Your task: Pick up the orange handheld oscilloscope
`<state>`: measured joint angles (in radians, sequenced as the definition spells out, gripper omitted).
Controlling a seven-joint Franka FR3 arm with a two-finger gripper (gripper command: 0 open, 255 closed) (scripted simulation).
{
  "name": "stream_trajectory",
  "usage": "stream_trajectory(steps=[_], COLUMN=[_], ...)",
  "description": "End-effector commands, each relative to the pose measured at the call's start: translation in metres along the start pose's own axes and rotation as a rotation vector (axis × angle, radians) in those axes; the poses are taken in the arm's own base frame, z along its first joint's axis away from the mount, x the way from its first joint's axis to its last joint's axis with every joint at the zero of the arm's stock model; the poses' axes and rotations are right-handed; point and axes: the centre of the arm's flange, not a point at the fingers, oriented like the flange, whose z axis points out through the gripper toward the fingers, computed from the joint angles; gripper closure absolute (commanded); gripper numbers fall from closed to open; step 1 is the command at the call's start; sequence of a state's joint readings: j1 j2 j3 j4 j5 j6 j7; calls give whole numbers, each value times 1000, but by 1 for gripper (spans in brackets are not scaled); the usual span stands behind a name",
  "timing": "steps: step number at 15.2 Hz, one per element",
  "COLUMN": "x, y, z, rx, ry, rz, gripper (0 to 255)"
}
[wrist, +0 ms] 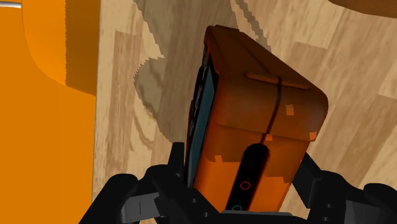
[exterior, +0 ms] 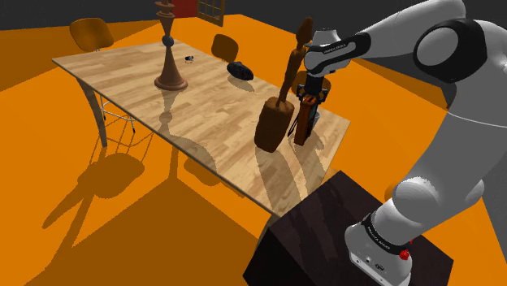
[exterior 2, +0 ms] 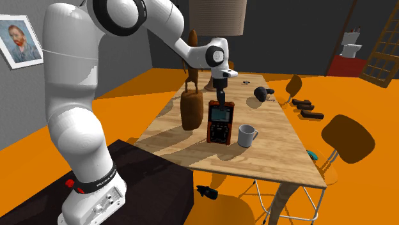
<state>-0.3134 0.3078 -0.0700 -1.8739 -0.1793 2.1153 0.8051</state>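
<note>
The orange handheld oscilloscope (exterior 2: pixel 220 123) hangs upright with its screen facing the second exterior camera, over the wooden table (exterior 2: pixel 281 153) near its stand-side end. My gripper (exterior 2: pixel 220 97) comes down from above and is shut on the top end of it. In the shoulder view the oscilloscope (exterior: pixel 303 122) shows edge-on below the gripper (exterior: pixel 309 96). In the wrist view the fingers (wrist: pixel 179 167) clasp the orange body (wrist: pixel 254 121) on both sides, and its shadow lies offset on the table. I cannot tell whether its lower end touches the wood.
A brown wooden sculpture (exterior: pixel 275 122) stands right beside the oscilloscope. A grey mug (exterior 2: pixel 246 135) sits just on its other side. A tall turned figure (exterior: pixel 169 57) and a dark lump (exterior: pixel 240 71) stand farther along the table. Chairs (exterior 2: pixel 345 137) ring the table.
</note>
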Motion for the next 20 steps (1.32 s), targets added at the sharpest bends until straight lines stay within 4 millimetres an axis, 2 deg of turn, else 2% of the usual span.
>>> stream_trajectory(steps=[1,3,18,20], x=[-1,-1,5,5], y=[-1,0,13,13], z=[3,2,-76,-77], rx=[-2,-2,-2,-2], ry=[-3,-3,-3,-3], rz=[-1,-1,-1,-1], gripper=[255,255,255,255])
